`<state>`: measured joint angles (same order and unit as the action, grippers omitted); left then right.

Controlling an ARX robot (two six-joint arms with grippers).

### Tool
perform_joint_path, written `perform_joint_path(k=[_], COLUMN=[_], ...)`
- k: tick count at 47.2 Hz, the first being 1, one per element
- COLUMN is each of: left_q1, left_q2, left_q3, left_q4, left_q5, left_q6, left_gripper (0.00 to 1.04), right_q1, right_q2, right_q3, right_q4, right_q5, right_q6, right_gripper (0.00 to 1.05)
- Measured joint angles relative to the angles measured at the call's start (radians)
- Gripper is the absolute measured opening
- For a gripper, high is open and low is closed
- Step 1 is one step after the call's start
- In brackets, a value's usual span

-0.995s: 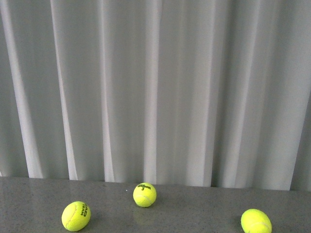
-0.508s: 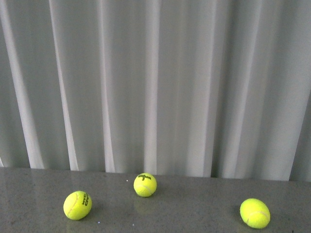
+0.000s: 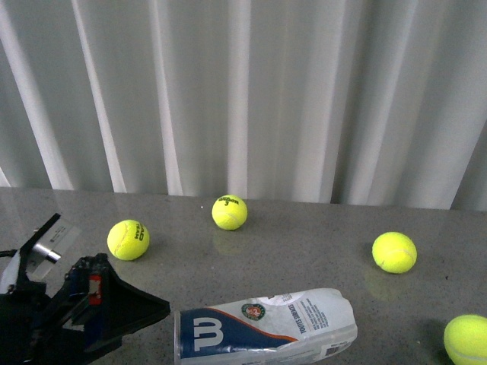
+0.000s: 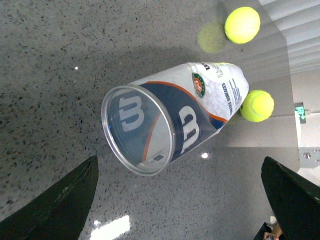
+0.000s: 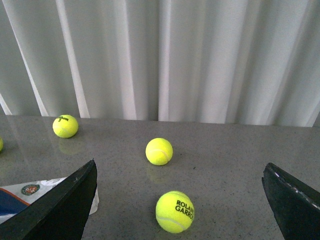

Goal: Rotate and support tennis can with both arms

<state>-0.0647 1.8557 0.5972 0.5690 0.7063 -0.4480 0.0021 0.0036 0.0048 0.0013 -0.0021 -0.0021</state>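
Early in the task, by the look of it: approach, with no grip taken yet. Tennis can [image 3: 266,331] flat on its side on the grey counter [image 3: 304,266], open silver-rimmed mouth turned toward the robot's left, creased closed end toward its right, seemingly empty. Left gripper [image 4: 178,165] just off the can's mouth end, spread wide, holding nothing. In the left wrist view, looking at the can's mouth at a slant, fingers [image 4: 55,200] well out to either side of the rim and apart from it. Right gripper [image 5: 178,164] likewise spread wide and empty, back from the can's closed end, with only a corner of the label at the edge of the right wrist view. Four tennis balls [image 3: 230,212] loose around the can: three beyond it, toward the white curtain [image 3: 243,99], and one off its closed end on the robot's right, none touching it. Next, probably: bring the left gripper in over the rim and close on the wall near the mouth, then carry the right gripper across to the closed end to steady it through the turn. Worth minding: thin clear plastic, dented, likely to buckle or slip under a hard pinch. Also a round body, free to roll on the smooth counter before a hold at both ends.
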Motion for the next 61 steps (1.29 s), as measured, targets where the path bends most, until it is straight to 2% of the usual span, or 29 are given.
perform_joint_path(k=[14,26,37,52,61], left_q1=[-0.077,-0.122,-0.149,-0.171,-0.164], left_q2=[0.167,0.259,0.302,0.310,0.310], left_q3=[0.115,0.131,0.151,0.172,0.146], left_q4=[0.048,0.168,0.218,0.202,0.274], left_q5=[0.006,0.026,0.048,0.030,0.034], left_q6=[-0.064,-0.169,-0.223,-0.239,-0.311], left_gripper=[0.98,0.98,0.97,0.53,0.27], right_q1=[0.000,0.000,0.000,0.000,0.000], right_q2=[0.000,0.000,0.000,0.000,0.000], right_q3=[0.000,0.000,0.000,0.000,0.000], right_q4=[0.000,0.000,0.000,0.000,0.000], right_q5=[0.000,0.000,0.000,0.000,0.000], right_q6=[0.000,0.000,0.000,0.000,0.000], right_gripper=[0.98,0.98,0.98,0.98,0.98])
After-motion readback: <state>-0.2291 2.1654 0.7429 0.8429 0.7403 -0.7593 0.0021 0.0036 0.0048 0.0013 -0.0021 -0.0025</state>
